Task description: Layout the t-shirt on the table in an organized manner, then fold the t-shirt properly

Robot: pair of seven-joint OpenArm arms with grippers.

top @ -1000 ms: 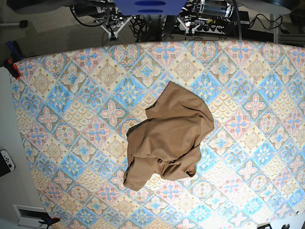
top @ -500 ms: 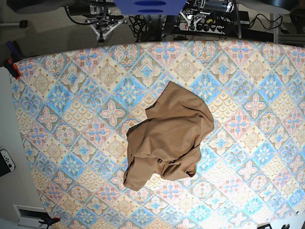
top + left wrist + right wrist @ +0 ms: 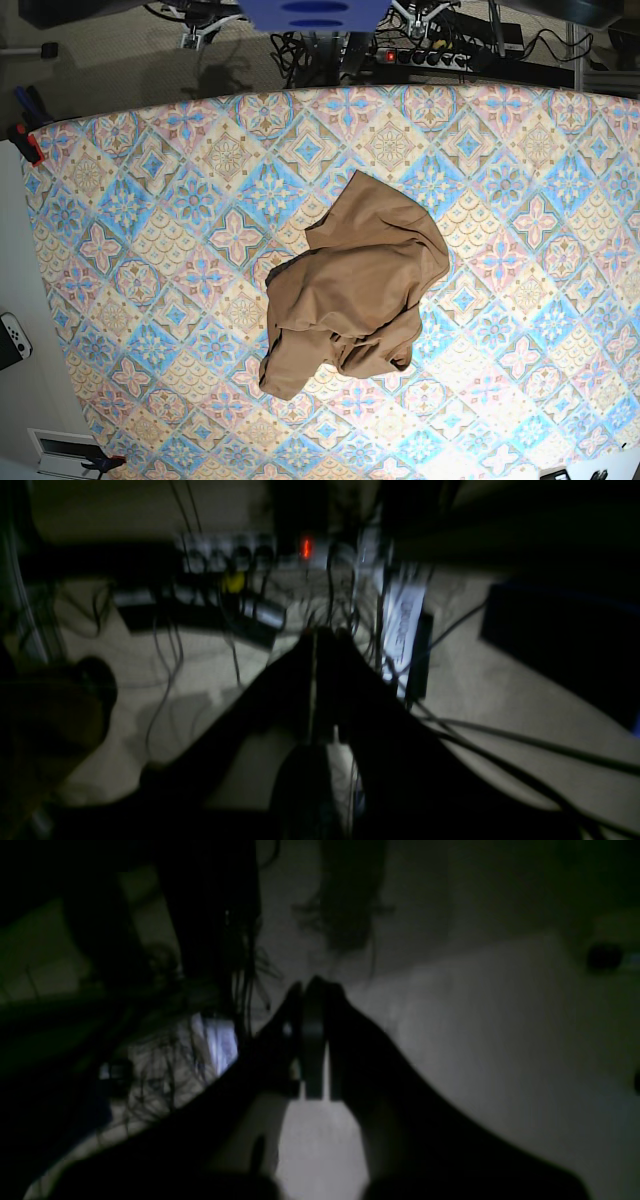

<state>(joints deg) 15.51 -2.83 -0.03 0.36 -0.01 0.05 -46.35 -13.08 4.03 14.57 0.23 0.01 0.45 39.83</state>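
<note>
Retreating past the far edge of the table (image 3: 120, 190), both arms almost gone from the base view, left gripper (image 3: 320, 635) and right gripper (image 3: 312, 987) clenched empty, t-shirt (image 3: 355, 290) unmoved, crumpled mid-table, layout not begun.

Crumpled tan t-shirt (image 3: 350, 290) on the patterned counter (image 3: 150, 200).
It lies bunched mid-counter, well apart from both jaws, untouched.

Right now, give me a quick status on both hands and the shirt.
Left hand shut, empty. Right hand shut, empty, both off the table. T-shirt crumpled mid-table, not laid out. Nothing on it.
</note>
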